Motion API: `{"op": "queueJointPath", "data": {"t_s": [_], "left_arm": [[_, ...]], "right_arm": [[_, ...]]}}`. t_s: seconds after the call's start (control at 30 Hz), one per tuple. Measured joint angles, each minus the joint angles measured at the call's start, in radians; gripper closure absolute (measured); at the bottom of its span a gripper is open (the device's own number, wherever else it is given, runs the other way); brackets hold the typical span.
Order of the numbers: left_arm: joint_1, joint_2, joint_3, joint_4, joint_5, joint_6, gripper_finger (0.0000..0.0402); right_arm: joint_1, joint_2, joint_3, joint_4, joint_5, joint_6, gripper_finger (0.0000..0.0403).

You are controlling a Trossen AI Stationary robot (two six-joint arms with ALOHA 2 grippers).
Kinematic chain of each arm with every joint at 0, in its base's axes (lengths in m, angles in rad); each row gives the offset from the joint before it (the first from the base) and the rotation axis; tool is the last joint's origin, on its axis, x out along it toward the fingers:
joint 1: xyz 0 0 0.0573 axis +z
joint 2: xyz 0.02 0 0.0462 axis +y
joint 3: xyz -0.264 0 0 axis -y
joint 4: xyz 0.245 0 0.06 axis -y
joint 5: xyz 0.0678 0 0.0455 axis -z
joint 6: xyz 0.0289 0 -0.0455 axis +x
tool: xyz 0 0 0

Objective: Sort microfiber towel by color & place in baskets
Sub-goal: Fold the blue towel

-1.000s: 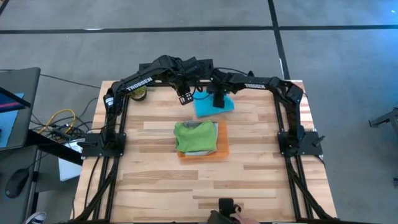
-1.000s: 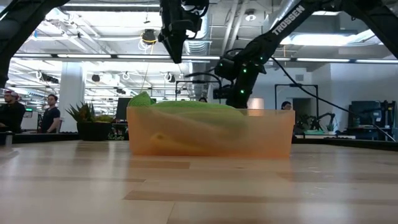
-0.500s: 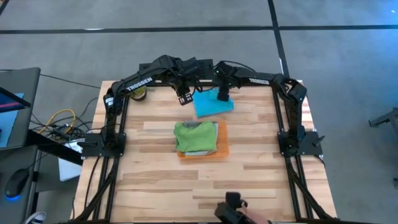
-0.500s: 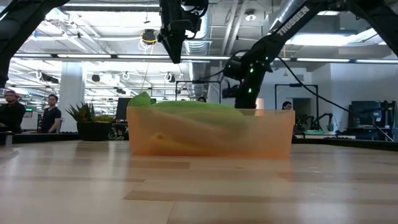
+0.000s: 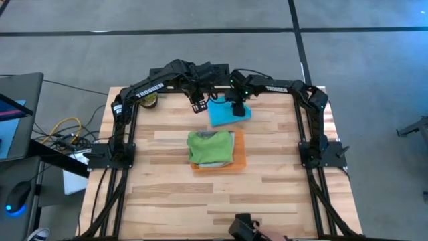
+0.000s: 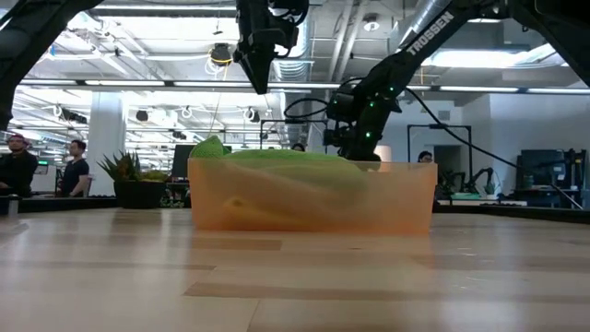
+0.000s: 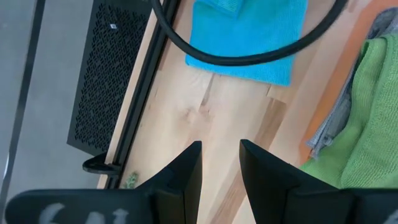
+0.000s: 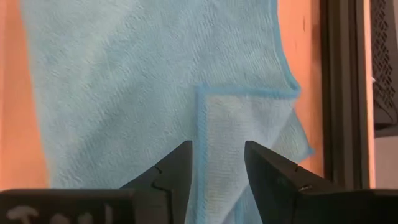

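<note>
Seen from above, the left hand [image 5: 198, 105] hovers over the far part of the wooden desk [image 5: 167, 194], holding nothing, its fingers [image 7: 186, 171] a narrow gap apart, just left of a blue towel [image 5: 229, 112] lying flat. The right hand [image 5: 237, 107] hangs directly over that towel with its fingers [image 8: 177, 168] parted and empty, straddling a folded-back corner. The orange tray [image 5: 238, 161], nearer the middle, already holds a green towel [image 5: 210, 147], so the step in hand seems to be picking up the blue towel, which calls for the right hand to lower and close.
</note>
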Motion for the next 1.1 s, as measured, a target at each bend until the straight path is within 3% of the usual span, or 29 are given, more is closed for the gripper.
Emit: {"op": "queueJointPath", "data": {"t_s": [0.73,1.1], "left_arm": [[0.0,0.0,0.0,0.003,0.0,0.005,0.0301],[0.0,0.0,0.0,0.003,0.0,0.005,0.0302]], "right_arm": [[0.029,0.0,0.0,0.004,0.061,-0.008,0.0232],[0.033,0.0,-0.068,0.073,0.104,-0.004,0.0232]]}}
